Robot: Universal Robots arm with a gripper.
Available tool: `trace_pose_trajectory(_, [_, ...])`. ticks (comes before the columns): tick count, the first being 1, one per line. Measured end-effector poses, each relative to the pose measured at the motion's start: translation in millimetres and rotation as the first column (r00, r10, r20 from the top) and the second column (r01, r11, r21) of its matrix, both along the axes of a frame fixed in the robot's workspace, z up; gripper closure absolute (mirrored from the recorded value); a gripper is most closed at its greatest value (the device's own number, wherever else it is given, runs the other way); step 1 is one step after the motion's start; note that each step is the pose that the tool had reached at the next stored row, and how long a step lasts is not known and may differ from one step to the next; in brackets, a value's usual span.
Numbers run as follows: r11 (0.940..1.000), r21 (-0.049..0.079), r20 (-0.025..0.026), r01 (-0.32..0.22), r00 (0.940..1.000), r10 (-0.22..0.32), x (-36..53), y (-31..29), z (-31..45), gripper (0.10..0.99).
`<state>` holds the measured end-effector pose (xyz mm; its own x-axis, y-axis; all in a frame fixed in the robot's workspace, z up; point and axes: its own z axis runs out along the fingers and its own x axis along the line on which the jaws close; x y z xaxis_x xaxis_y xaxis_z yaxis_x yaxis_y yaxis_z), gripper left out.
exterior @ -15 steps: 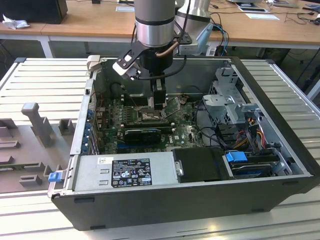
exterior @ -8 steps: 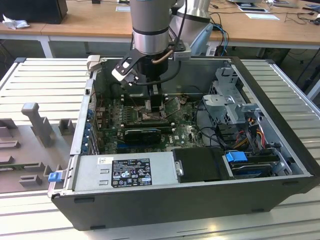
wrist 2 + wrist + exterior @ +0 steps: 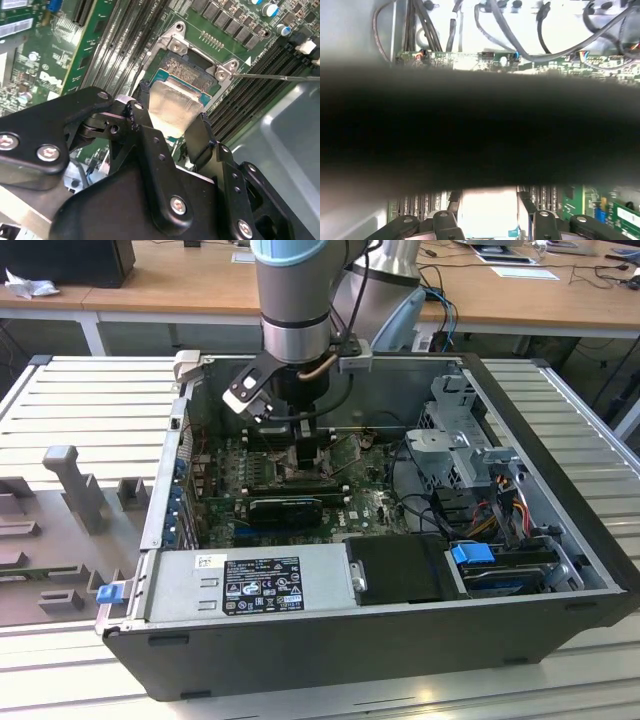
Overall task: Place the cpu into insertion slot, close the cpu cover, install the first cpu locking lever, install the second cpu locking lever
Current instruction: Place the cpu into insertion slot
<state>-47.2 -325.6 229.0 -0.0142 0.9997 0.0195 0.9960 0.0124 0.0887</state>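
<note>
My gripper (image 3: 172, 102) has its two black fingers (image 3: 144, 117) closed on the cpu (image 3: 172, 112), one against each of two opposite edges. The pale metal face is turned up toward the camera. In the first wrist view the same pale square (image 3: 487, 210) sits pinched between the fingers (image 3: 526, 202).

The relation that matters is between the chip and the insertion slot (image 3: 192, 67). In the second wrist view, the chip's green-rimmed far edge lies over the near part of the slot. Past that edge, a strip of the slot's fine contact field is uncovered inside the silver rim. From that I judge the chip to be low over the slot and offset from its centre toward the gripper body, its edges roughly square to the rim. At this slant I can't tell whether it is touching the contacts or hanging just above them.

Beyond the slot, long black memory slots (image 3: 127, 37) run along either side of it on the green board (image 3: 45, 75). A thin metal rod (image 3: 280, 77) reaches away from one rim corner. In the exterior view, the gripper (image 3: 303, 445) is down inside the open computer case (image 3: 560, 510), over the board.
</note>
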Motion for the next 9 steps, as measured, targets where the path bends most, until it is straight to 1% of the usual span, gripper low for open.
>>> trace_pose_trajectory(1, [1.0, 0.0, 0.0, 0.0, 1.0, 0.0, 0.0, 0.1, -2.5, 0.557])
trace_pose_trajectory(7, [1.0, 0.0, 0.0, 0.003, 1.0, -0.003, -0.8, 0.2, -5.8, 0.557])
trace_pose_trajectory(8, [1.0, 0.0, 0.0002, 0.003, 1.0, -0.003, -1.1, 0.1, -6.2, 0.557])
trace_pose_trajectory(9, [1.0, 0.0, 0.0018, 0.003, 1.0, -0.003, -1.4, 0.1, -6.5, 0.557])
